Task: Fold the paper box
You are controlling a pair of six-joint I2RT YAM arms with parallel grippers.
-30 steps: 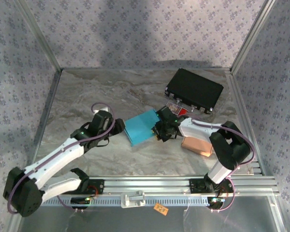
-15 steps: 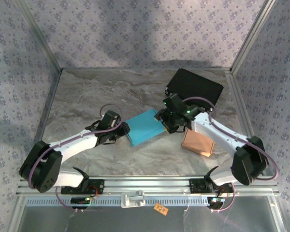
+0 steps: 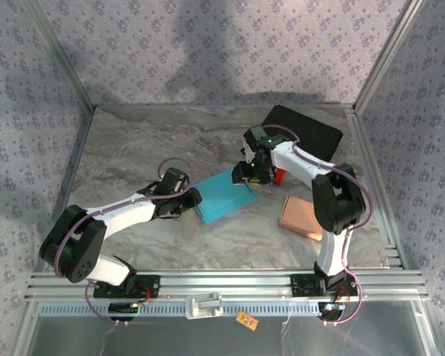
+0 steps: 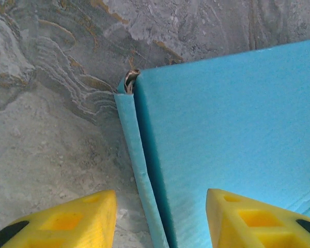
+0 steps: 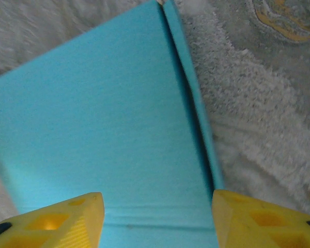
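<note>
The paper box (image 3: 224, 194) is a flat bright-blue sheet lying at the middle of the marble table. Its narrow side flap (image 4: 137, 155) is folded up along the left edge. My left gripper (image 3: 192, 199) is at the box's left edge. In the left wrist view that gripper (image 4: 163, 222) is open, its yellow fingertips (image 4: 77, 219) straddling the flap edge without pinching it. My right gripper (image 3: 245, 173) hovers over the box's far right corner. In the right wrist view it (image 5: 157, 219) is open above the blue panel (image 5: 103, 129), with the right-hand flap (image 5: 196, 103) beside one finger.
A black case (image 3: 300, 137) lies at the back right, with a small red item (image 3: 279, 176) in front of it. A tan box (image 3: 302, 216) rests to the right of the blue one. Metal frame rails (image 3: 222, 282) border the table's near edge.
My right arm has swung from the box's right side round to its far corner, and its gripper has opened. The left gripper has edged closer to the box's left edge and narrowed slightly.
</note>
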